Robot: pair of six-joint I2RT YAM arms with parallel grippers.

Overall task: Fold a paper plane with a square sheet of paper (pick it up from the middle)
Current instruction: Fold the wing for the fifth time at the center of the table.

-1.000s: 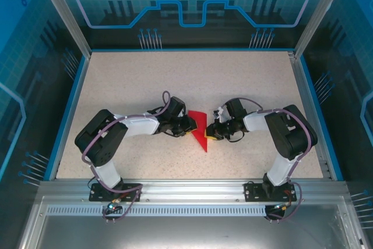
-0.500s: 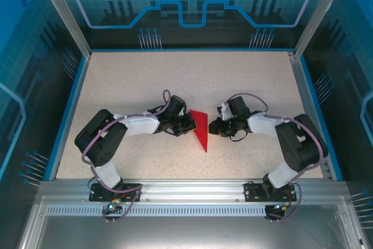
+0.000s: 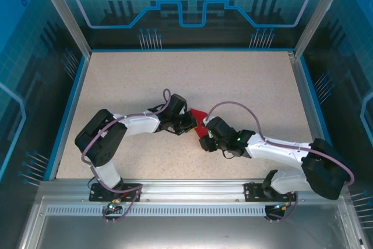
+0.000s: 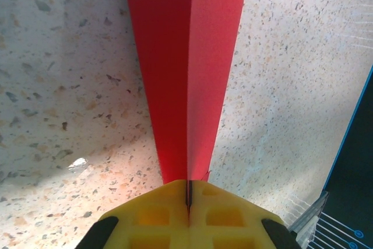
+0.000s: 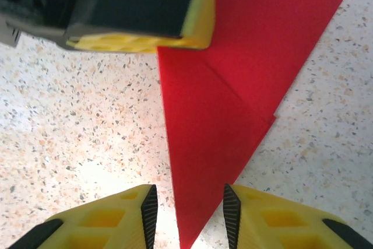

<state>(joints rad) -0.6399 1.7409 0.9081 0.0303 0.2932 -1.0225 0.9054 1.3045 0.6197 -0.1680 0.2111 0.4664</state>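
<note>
The square sheet of paper is folded into a slim red paper plane (image 3: 199, 117) lying on the speckled table between the two grippers. In the left wrist view the paper plane (image 4: 186, 74) runs away from my left gripper (image 4: 187, 193), whose yellow jaws are shut on its folded edge along the central crease. My left gripper (image 3: 190, 124) sits just left of the red paper. My right gripper (image 5: 187, 214) stands open low over the table, its jaws either side of the sharp tip of the paper plane (image 5: 233, 86). My right gripper (image 3: 204, 140) is at the plane's near end.
The speckled table (image 3: 175, 74) has a blue raised rim (image 3: 69, 106) on the left, right and far sides and dark and blue printed enclosure walls behind. An aluminium rail (image 3: 186, 188) carries both arm bases at the near edge. The left gripper's yellow finger (image 5: 140, 36) crosses the top of the right wrist view.
My right arm has swung from the paper's right side round to its near tip, and its jaws have opened. My left gripper has shut on the paper's edge and stayed in place.
</note>
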